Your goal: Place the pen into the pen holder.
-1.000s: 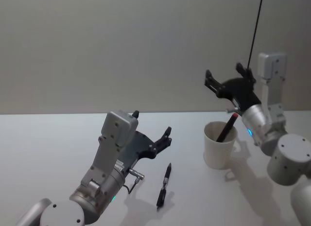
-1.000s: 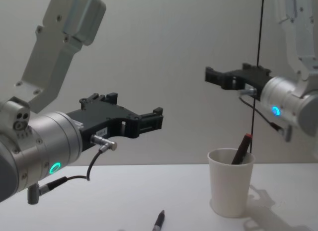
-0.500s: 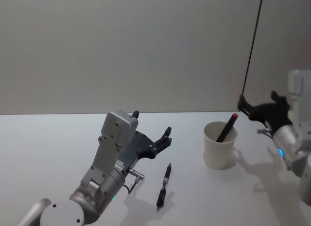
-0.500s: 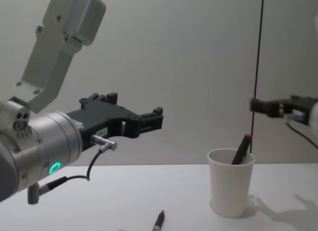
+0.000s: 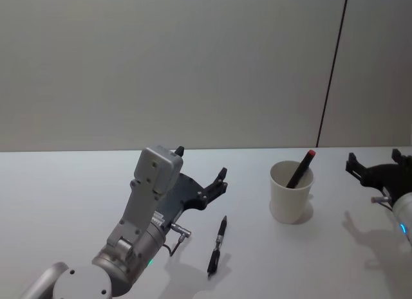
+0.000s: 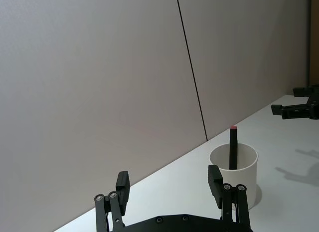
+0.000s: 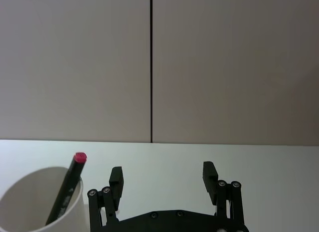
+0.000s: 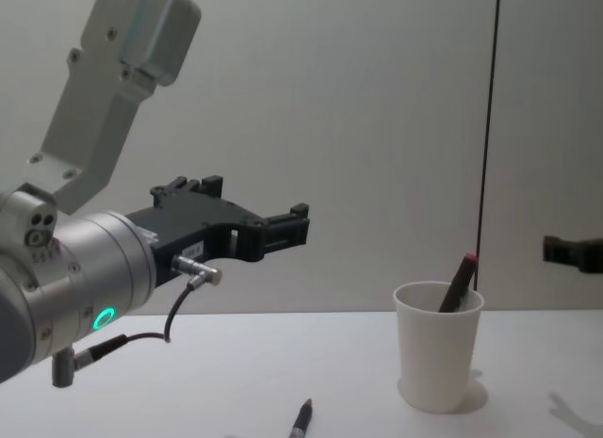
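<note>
Head view: a white paper cup, the pen holder (image 5: 291, 199), stands upright on a pale table (image 5: 77, 202), right of centre. 1 red-capped pen (image 5: 301, 168) leans inside it, with its cap sticking out past the rim. A 2nd pen, the black pen (image 5: 217, 245), lies flat on the table to the left of the cup and apart from it. The left gripper (image 5: 201, 164) hovers just behind this pen with its fingers spread and nothing between them. It looks ready to come down on the pen. The right gripper (image 5: 374, 159) sits low at the right edge, well apart from the cup, with its fingers spread and empty.

Left wrist view: the left gripper's 2 fingers (image 6: 122, 184) are wide apart and the cup (image 6: 246, 177) is beyond the right one. The red-capped pen (image 6: 232, 149) rises from the cup. The right gripper (image 6: 299, 105) is small, farther off, beside the cup.

Right wrist view: the right gripper (image 7: 162, 178) holds nothing, its fingers parted. The cup rim (image 7: 30, 202) and the leaning pen (image 7: 67, 187) sit to 1 side.

Chest view: the left gripper (image 8: 259, 212) hangs above the table with its fingers apart. The tip of the black pen (image 8: 301, 419) shows below it. The cup (image 8: 438, 358) stands on the right, with the red cap sticking up above its rim.

Judgement: 1 pen is in and the black pen is left to do. The low grasp on a thin, flat pen is the tricky part.
</note>
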